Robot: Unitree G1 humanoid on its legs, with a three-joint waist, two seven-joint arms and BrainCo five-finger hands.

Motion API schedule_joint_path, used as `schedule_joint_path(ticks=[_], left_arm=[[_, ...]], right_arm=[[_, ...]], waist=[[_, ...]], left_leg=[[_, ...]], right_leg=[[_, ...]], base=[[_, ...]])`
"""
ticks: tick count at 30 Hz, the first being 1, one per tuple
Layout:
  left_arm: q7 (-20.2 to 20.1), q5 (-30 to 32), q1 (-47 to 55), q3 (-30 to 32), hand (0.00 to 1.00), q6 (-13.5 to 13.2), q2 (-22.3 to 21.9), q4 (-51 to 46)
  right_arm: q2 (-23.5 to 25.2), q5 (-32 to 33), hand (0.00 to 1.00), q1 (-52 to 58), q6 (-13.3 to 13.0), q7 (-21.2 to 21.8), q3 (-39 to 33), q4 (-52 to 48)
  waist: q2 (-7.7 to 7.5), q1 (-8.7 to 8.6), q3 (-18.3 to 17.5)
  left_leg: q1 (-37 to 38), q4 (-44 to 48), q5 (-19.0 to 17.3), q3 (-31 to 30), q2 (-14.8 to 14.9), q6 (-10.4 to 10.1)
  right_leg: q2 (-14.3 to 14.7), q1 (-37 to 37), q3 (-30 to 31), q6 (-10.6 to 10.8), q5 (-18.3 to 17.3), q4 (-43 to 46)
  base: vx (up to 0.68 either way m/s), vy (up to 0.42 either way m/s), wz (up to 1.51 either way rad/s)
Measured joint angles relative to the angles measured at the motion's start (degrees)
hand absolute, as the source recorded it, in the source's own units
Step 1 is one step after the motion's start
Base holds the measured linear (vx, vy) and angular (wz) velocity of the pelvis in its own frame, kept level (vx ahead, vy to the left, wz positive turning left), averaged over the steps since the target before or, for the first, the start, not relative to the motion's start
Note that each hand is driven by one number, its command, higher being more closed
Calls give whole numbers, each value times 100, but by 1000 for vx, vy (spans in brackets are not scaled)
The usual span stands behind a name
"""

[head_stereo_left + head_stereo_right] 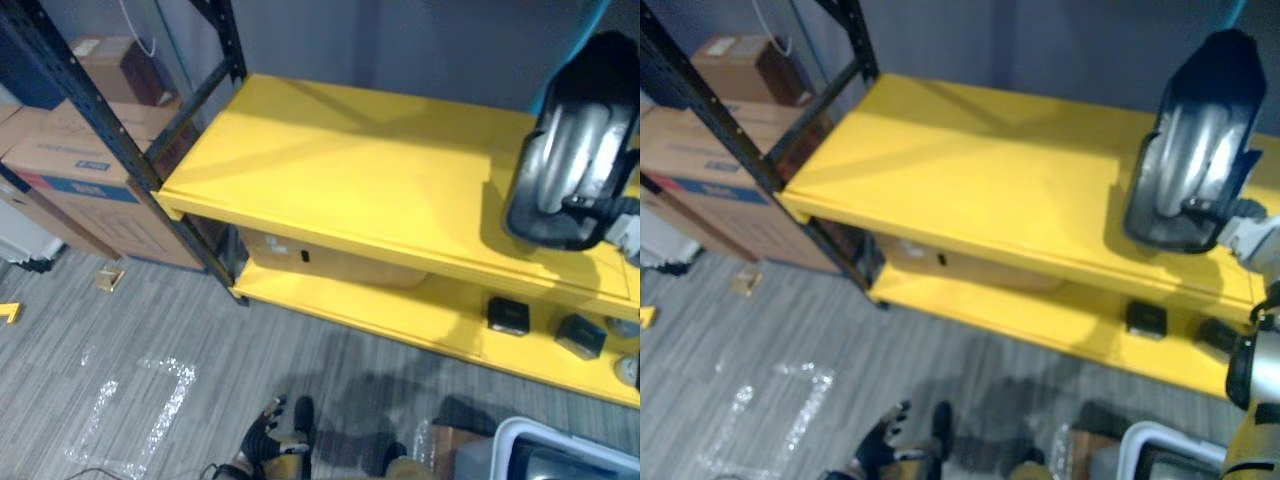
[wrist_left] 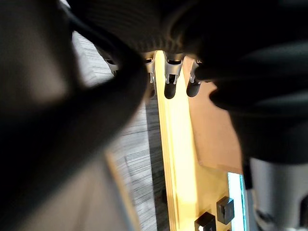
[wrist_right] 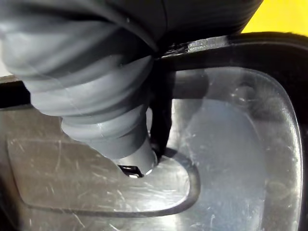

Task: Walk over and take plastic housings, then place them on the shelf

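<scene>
- The right hand (image 3: 110,110) is raised. Its thumb is hooked over the rim of a plastic housing (image 1: 570,150) and pinches it, with the housing standing just above the wrist.
- The right arm (image 1: 1254,372) rises from the lower right, its forearm upright below the hand.
- The left hand (image 1: 262,437) hangs low, its fingers (image 2: 169,84) loose and holding nothing.

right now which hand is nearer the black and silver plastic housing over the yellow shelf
Right. The right hand grips the black and silver plastic housing at its rim; the left hand hangs low by the grey floor, far below it.
</scene>
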Motion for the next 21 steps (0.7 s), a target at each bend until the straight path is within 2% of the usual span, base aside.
schedule_joint_path(ticks=[5, 14, 16, 20, 21], left_arm=[[32, -173, -33, 10, 0, -31, 32, -13], [56, -403, -58, 27, 0, -119, 89, -120], [56, -421, -86, 25, 0, -125, 108, -171], [146, -585, -93, 9, 0, -117, 135, -260], [176, -618, -94, -4, 0, -118, 149, -276]], right_arm=[[-56, -5, 100, 0, 8, -249, 71, 51], [-246, -60, 100, -362, -10, -274, 241, 69], [-246, -58, 100, -547, -68, -345, 251, 83], [-250, -38, 100, -700, -354, -534, 279, 91], [-261, -43, 0, -752, -488, -638, 382, 100]], waist=[[41, 4, 155], [57, 57, 391], [76, 62, 510], [86, 114, 632], [86, 137, 640]], left_leg=[[-204, 0, 47, 10, 69, -31], [-400, 2, 84, 5, 101, -42], [-396, 3, 84, 5, 102, -42], [-439, 2, 86, 0, 106, -45], [-475, 2, 89, -10, 106, -49]], right_leg=[[35, -213, 19, -31, 49, 3], [97, -414, 20, -46, 74, 25], [96, -421, 21, -52, 70, 47], [96, -473, 17, -75, 56, 86], [96, -513, 7, -91, 44, 105]], base=[[-45, -7, -2], [7, -2, 0], [0, 0, 0], [0, -1, 1], [-7, -2, 3]])
